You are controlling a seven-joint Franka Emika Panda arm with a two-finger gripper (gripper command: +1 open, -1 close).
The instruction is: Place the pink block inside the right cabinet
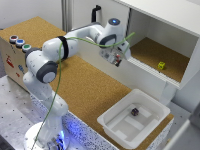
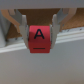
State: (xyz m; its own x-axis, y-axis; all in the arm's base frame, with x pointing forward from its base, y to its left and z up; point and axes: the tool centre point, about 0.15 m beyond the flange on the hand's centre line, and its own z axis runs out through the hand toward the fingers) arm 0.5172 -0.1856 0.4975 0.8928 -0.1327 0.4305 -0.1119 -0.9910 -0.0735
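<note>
Cork-topped bench (image 1: 85, 85) runs diagonally through exterior view; perforated metal base under arm. Right cabinet (image 1: 165, 52) open-fronted, white walls, cork floor, white roof panel. Yellow cube (image 1: 161, 65) on cabinet floor, near its front edge. White tray (image 1: 115, 125) at bench's near end, dark cube (image 1: 134, 112) in it. Brown box with coloured buttons (image 1: 19, 42) at exterior view's left. Gripper (image 1: 117, 61) hangs just outside cabinet's front edge, clamped on pink block (image 2: 41, 39), black "A" facing wrist camera. Block held above white ledge, apart from cabinet floor.
</note>
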